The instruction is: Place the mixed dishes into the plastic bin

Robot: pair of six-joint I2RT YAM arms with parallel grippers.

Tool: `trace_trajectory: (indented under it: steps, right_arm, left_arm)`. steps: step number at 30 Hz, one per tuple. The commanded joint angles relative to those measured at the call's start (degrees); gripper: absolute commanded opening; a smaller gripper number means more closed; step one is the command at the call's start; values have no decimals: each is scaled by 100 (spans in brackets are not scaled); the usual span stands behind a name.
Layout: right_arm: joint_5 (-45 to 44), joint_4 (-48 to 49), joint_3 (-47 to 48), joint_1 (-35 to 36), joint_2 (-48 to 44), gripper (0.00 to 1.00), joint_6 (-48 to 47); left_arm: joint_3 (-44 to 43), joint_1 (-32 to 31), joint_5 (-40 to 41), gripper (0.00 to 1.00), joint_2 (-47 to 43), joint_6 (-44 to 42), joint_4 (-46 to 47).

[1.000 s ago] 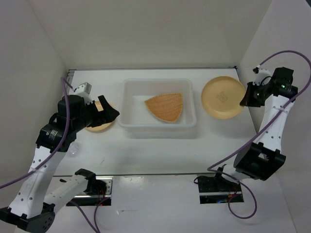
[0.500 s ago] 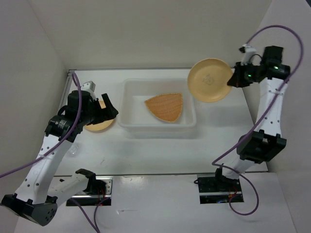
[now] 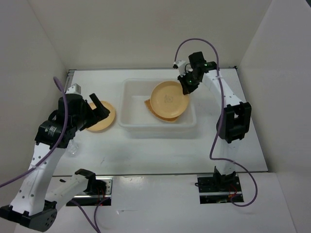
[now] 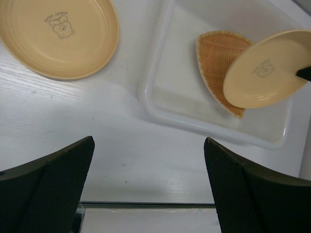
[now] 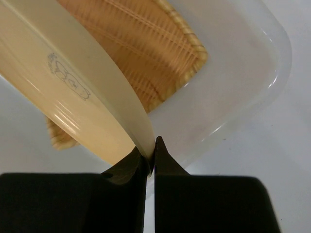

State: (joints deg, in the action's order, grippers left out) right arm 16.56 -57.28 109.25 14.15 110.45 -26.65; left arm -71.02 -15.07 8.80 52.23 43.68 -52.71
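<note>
My right gripper (image 3: 186, 86) is shut on the rim of a yellow-orange plate (image 3: 168, 100) and holds it tilted over the translucent plastic bin (image 3: 127, 88). The orange woven fan-shaped dish (image 3: 147, 103) lies in the bin, mostly covered by that plate. In the right wrist view the fingers (image 5: 151, 145) pinch the plate's edge (image 5: 73, 92) above the fan dish (image 5: 146, 53). The second plate (image 3: 103, 118) lies on the table left of the bin. My left gripper (image 3: 99, 109) is open and empty above it. The clear cup (image 3: 73, 148) stands near the left arm.
In the left wrist view the left plate (image 4: 58, 39), the bin rim (image 4: 150, 97), the fan dish (image 4: 216, 53) and the held plate (image 4: 265, 70) show beyond the open left gripper (image 4: 148, 184). White walls enclose the table on three sides.
My right arm has carried the plate from above the table's right side down and left to over the bin. My left gripper has drawn back slightly from the left plate, still open.
</note>
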Motion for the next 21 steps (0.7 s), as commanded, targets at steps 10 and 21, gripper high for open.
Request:
trace_trajectory:
  steps: [10, 21]
  right_arm:
    - [-1154, 709, 703, 272, 1250, 0, -261]
    - [-1900, 770, 168, 791, 917, 43, -376]
  left_arm:
    - [212, 39, 289, 100, -723, 756, -679]
    - [388, 39, 675, 100, -469, 563, -732]
